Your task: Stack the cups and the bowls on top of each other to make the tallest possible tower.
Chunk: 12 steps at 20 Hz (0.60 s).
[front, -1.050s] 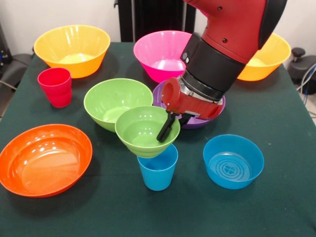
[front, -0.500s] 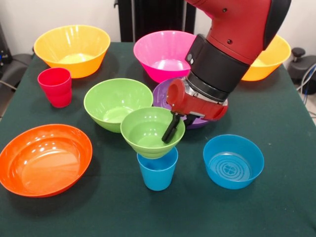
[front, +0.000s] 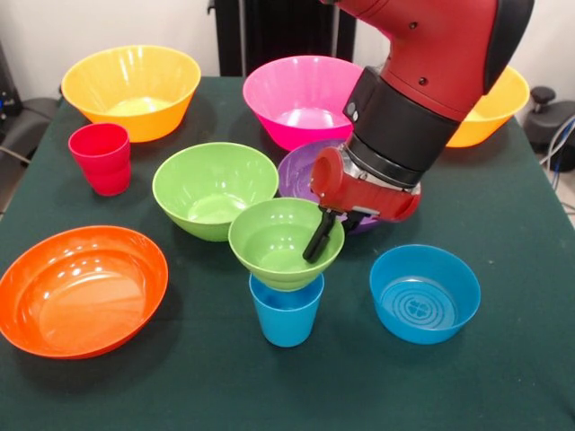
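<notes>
A robotics lab: a table covered in dark green cloth [front: 503, 377], a large red and black industrial robot arm [front: 431, 72], plain white wall [front: 90, 22], loose cables [front: 552, 144] at the side.

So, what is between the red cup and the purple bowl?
In the front view, the larger lime green bowl stands between the red cup and the purple bowl.
</notes>
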Each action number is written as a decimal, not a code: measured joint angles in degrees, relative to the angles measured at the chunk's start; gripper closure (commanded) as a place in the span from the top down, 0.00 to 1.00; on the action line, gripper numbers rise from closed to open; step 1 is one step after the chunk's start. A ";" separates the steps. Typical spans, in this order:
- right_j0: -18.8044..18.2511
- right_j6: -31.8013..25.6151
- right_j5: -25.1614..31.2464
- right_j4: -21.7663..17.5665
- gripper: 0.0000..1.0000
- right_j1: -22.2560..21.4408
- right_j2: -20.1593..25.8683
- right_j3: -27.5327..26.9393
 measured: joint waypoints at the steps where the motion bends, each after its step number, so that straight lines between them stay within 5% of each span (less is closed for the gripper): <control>1: 0.00 0.00 -0.01 0.00 0.00 0.01 0.10 0.00; 12: 0.00 0.00 -0.01 0.00 0.00 0.15 1.30 0.01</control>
